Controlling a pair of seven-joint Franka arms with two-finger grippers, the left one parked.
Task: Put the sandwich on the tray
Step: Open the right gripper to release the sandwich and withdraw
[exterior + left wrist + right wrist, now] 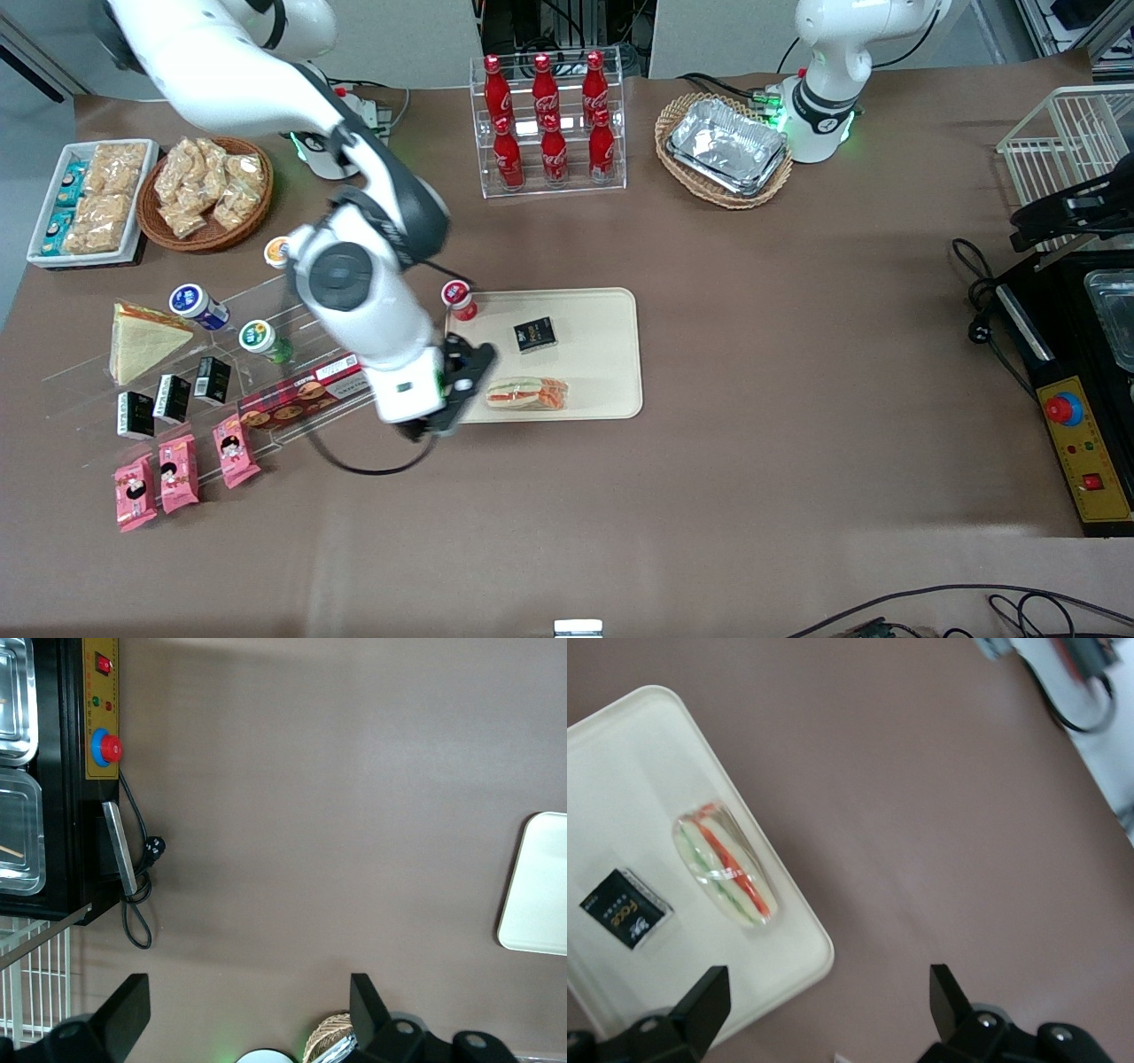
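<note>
A wrapped wedge sandwich (pixel 527 393) (pixel 726 864) with red and green filling lies on the cream tray (pixel 602 310) (pixel 629 788), near the tray edge closest to the front camera. My gripper (pixel 456 396) (pixel 828 1001) hovers open and empty over the tray's corner toward the working arm's end, a little apart from the sandwich. A second, similar sandwich (pixel 142 341) rests on the clear acrylic shelf toward the working arm's end of the table. One corner of the tray (pixel 540 895) also shows in the left wrist view.
A small black packet (pixel 535 334) (pixel 625 908) lies on the tray. A red-capped bottle (pixel 459 299) stands at the tray's corner. The acrylic shelf (pixel 292 403) holds snacks and bottles. A cola rack (pixel 549 124) and a basket of foil trays (pixel 726 146) stand farther from the camera.
</note>
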